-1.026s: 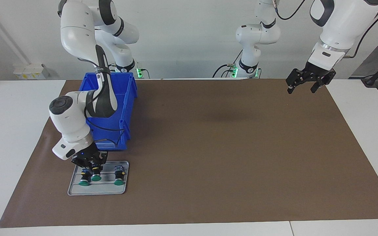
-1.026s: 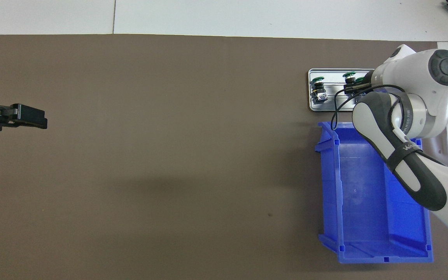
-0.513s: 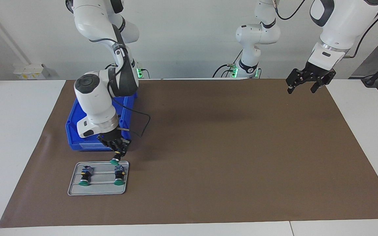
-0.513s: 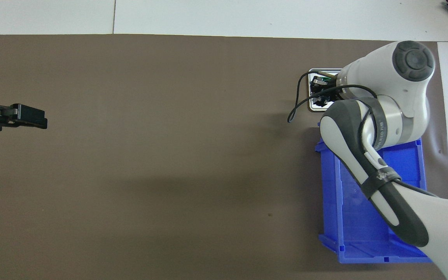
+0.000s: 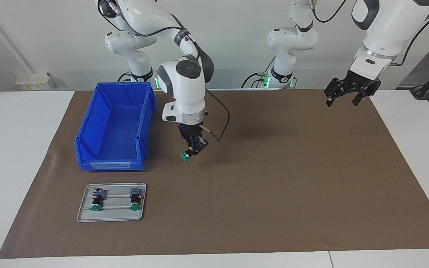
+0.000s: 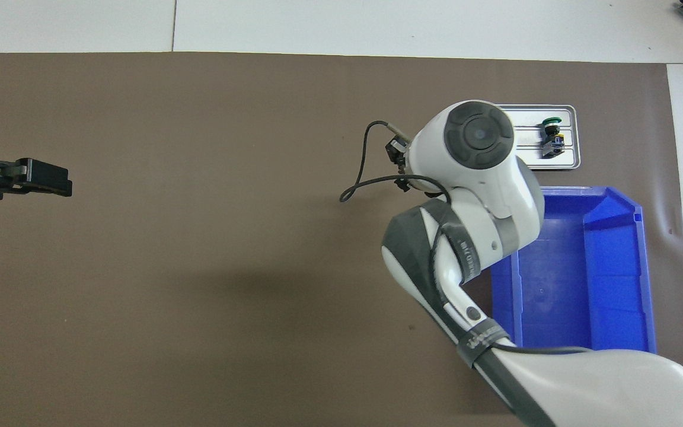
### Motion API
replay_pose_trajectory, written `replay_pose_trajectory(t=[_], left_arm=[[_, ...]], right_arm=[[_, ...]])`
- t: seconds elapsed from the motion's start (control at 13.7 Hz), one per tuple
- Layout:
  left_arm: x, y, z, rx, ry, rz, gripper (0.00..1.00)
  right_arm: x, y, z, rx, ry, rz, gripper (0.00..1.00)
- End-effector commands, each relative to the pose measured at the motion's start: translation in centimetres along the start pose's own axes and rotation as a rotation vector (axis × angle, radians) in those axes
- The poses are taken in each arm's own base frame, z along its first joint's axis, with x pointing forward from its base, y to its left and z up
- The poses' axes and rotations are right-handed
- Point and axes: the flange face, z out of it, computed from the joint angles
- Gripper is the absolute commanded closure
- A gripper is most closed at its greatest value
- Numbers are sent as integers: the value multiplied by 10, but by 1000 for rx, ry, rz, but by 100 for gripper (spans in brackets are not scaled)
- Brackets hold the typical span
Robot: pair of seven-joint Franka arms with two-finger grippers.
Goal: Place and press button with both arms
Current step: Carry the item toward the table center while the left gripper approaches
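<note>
2 containers sit at the right arm's end of the brown mat [image 5: 274,193]. First the blue bin [image 5: 114,126], which has nothing in it. Next the little metal tray [image 5: 111,216], farther from the robots than the bin, with 2 buttons lying in it side by side, 1 toward the table's end [image 5: 95,201] and 1 toward the middle [image 5: 135,200], green caps pointing away from the robots.

Moving along, the right gripper [image 5: 194,147] hangs in the air over bare mat beside the bin, fingers clamped on a 3rd button [image 5: 185,156], its green cap poking out low. So that's 3 buttons total, 1 bin, 1 tray.

Way over at the other end, the left gripper [image 5: 343,97] waits above the mat's edge, jaws spread wide, gripping nothing.
</note>
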Motion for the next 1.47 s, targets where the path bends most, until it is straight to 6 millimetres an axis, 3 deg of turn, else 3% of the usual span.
replay_pose_trajectory(t=[0.0, 0.15, 0.37, 0.44, 0.59, 0.73, 0.95, 1.1, 1.39], left_arm=[[-7, -3, -2, 14, -5, -1, 0], [-6, 2, -3, 13, 7, 15, 0], [-7, 5, 1, 12, 17, 22, 0], [-3, 5, 4, 10, 51, 22, 0], [0, 8, 8, 8, 92, 29, 0], [-4, 15, 8, 7, 80, 31, 0], [-11, 19, 14, 9, 54, 49, 0], [-11, 19, 15, 9, 52, 66, 0], [-10, 20, 14, 9, 63, 92, 0]], right_arm=[[-30, 2, -9, -2, 19, 149, 100], [-55, -3, -7, 13, 9, 241, 100], [-69, -14, -1, 15, 1, 414, 100], [-99, -18, 9, 0, -11, 412, 100], [-118, -38, 21, 10, -9, 522, 100], [-151, -53, 35, 20, -25, 586, 100], [-161, -65, 49, 39, -48, 689, 100], [-180, -68, 63, 46, -63, 699, 100], [-180, -67, 72, 64, -76, 697, 100]])
